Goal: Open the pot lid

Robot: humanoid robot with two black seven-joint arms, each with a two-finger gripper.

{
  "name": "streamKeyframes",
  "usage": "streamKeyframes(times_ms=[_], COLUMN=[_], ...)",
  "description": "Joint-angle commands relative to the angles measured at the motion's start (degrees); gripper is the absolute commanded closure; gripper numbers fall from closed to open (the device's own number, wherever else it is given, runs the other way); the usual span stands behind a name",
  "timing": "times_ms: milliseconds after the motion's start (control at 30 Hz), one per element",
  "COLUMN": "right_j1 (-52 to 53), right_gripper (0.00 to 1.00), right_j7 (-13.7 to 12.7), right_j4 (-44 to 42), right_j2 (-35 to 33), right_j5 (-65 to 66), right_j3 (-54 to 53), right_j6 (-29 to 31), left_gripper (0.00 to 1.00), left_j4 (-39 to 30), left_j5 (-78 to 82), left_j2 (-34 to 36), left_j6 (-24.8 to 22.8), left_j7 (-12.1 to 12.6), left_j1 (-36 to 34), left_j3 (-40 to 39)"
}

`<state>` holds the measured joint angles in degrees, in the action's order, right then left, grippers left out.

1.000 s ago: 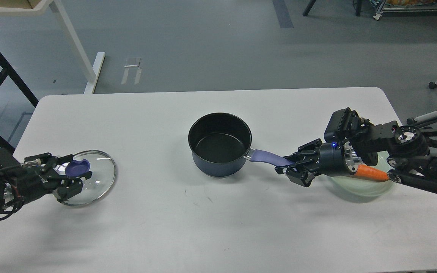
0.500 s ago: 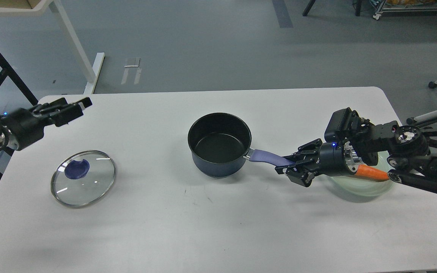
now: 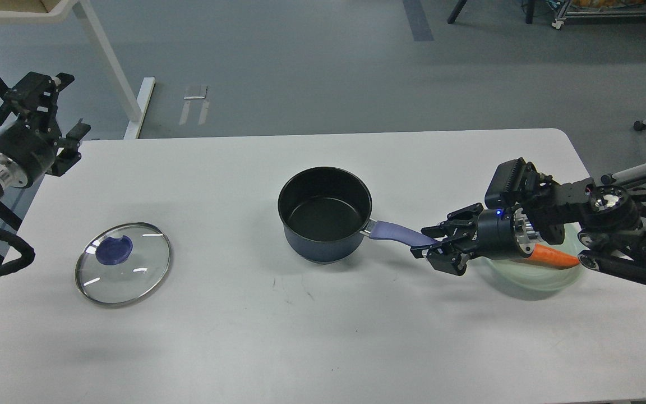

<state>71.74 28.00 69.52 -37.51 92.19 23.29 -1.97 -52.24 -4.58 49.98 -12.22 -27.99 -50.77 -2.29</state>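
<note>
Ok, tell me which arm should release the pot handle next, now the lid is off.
Right. The right pincer is at the pot handle's tip, while the left pincer is raised far away; the lid lies on the table.

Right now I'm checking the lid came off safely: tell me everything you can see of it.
The lid is a round clear glass disc with a steel rim and a flat purple knob. It lies flat on the white table, apart from the uncovered pot, looks unbroken, and neither gripper touches it.
</note>
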Motion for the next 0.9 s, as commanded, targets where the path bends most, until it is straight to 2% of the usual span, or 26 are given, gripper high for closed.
streamKeyframes(times_ms=[0,167,333,633,867], right_j1=[1.55,4.29,1.31,-9.77,-19.34], right_gripper=[0.06,0.03,0.03,0.03,0.03], right_j7=[0.00,0.00,0.00,0.00,0.00], right_j4=[1.32,5.45,7.12,6.33,2.83], right_j2=[-3.43,-9.67,-15.65,-17.07,-13.03], right_j5=[-6.73,-20.62,-40.02,-84.77,-102.54], right_j3=[-0.70,-2.53,-9.30,-16.60,-24.76], right_j6=[0.13,0.22,0.04,1.09,11.98], left_gripper=[0.01,0.01,0.01,0.01,0.01], left_j4=[3.63,3.54,3.19,3.02,2.67], left_j5=[-4.55,-5.00,-5.26,-5.61,-5.52], left_j2=[-1.02,-0.94,-1.37,-3.04,-4.28], left_j6=[-6.05,-7.47,-7.47,-8.96,-9.49], left_j7=[-0.01,0.21,0.30,0.30,0.30], left_j1=[0.41,0.41,0.50,1.47,3.05], left_j3=[-1.75,-2.11,-2.46,-2.89,-5.27])
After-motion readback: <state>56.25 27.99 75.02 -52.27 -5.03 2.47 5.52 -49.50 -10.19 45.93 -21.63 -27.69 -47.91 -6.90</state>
